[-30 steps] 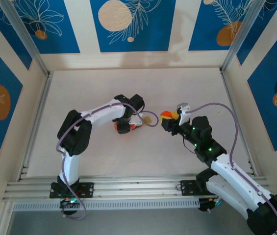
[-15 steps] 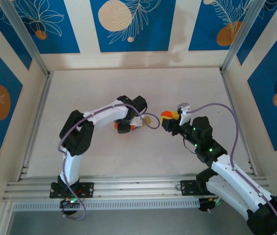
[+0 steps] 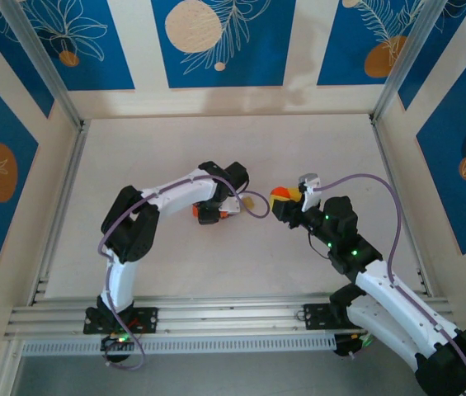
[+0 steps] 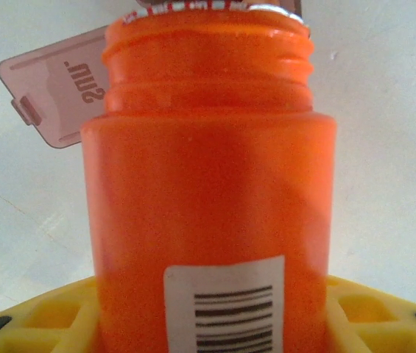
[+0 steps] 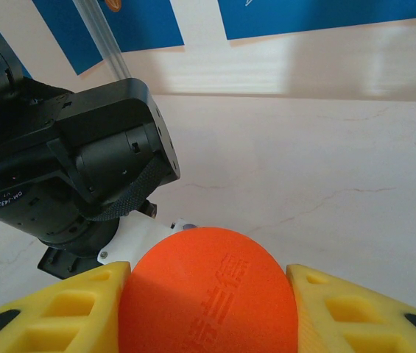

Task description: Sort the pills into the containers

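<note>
The left arm's elbow [image 3: 129,235] sits slightly further right and nearer the bases than a second ago. Its wrist has edged a little toward the right gripper [image 3: 280,202]. But the left gripper [image 3: 209,214] and the orange bottle [image 3: 218,214] in its grasp have stayed in place, no closer to the tan container [image 3: 250,200] beside them.

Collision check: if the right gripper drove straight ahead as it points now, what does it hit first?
Probably the left arm's black wrist, close ahead, slightly left of centre. The tan container lies low in between; height unclear, so maybe that first.
</note>
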`<move>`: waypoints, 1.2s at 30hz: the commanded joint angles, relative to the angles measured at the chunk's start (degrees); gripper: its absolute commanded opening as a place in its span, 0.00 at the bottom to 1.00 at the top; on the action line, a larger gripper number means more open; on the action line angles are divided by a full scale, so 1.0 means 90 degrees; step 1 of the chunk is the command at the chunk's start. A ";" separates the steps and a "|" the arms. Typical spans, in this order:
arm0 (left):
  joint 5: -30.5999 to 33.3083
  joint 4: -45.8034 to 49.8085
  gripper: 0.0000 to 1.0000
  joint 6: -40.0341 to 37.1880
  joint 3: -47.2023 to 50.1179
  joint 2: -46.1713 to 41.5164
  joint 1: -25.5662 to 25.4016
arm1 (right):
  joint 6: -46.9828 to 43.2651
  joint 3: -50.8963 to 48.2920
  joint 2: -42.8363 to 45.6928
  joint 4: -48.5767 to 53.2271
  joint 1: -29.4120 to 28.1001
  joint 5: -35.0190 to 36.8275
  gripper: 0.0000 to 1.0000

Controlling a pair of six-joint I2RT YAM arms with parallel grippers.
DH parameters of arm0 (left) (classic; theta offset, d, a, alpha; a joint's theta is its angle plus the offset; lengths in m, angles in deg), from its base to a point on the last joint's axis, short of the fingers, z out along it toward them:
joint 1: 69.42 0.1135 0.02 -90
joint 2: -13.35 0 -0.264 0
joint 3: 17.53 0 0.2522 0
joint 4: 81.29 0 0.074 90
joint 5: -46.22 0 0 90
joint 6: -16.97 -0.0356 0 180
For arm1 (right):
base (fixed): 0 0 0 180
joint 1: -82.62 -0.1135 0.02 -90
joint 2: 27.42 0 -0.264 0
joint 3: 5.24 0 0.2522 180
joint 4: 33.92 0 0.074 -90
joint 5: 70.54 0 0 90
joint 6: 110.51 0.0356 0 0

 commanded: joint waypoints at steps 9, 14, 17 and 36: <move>-0.0414 -0.0310 0.00 0.0204 0.0292 -0.0173 0.0016 | 0.0040 -0.0019 0.0125 -0.0027 0.0000 -0.0052 0.00; -0.0525 -0.0520 0.00 0.0314 0.0545 -0.0358 0.0085 | 0.0024 -0.0020 0.0128 -0.0029 0.0004 -0.0042 0.00; -0.0627 -0.0666 0.00 0.0404 0.0680 -0.0460 0.0124 | 0.0024 -0.0014 0.0121 -0.0026 0.0002 -0.0052 0.00; -0.0844 -0.1437 0.00 0.0805 0.1392 -0.1078 0.0256 | -0.0005 -0.0036 0.0043 -0.0062 0.0003 -0.0032 0.00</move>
